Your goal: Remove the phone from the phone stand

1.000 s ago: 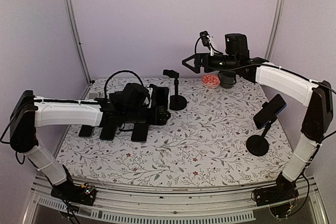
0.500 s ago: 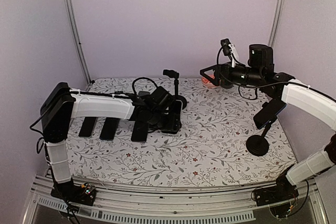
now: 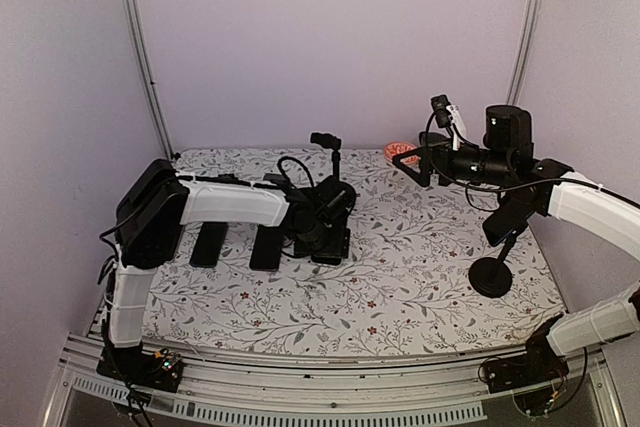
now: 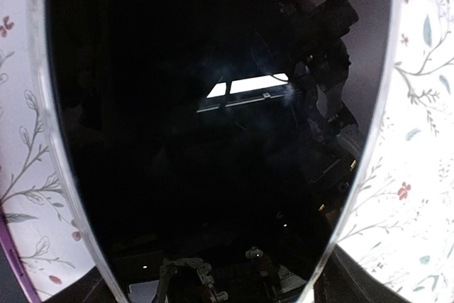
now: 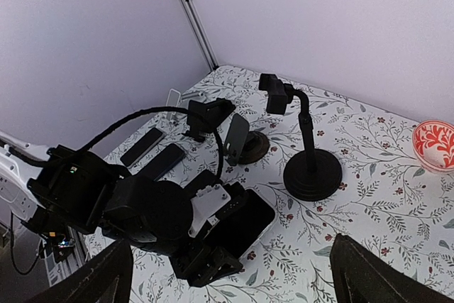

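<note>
Clamped phone (image 4: 213, 140) in left gripper (image 3: 322, 227), low near worktop (image 3: 400, 267) centre; had right gripper (image 3: 408, 162) splayed, empty. Risked knocking stand (image 5: 311, 172) just behind, or scuffing glass if dragged.

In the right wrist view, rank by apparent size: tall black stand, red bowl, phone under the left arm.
1. tall black stand
2. phone, partly covered
3. red bowl, cut off by the frame edge

Probably a robotics lab booth, plain lilac walls (image 3: 330, 37), aluminium rails (image 3: 136, 47), floral tablecloth (image 3: 400, 267)
</note>
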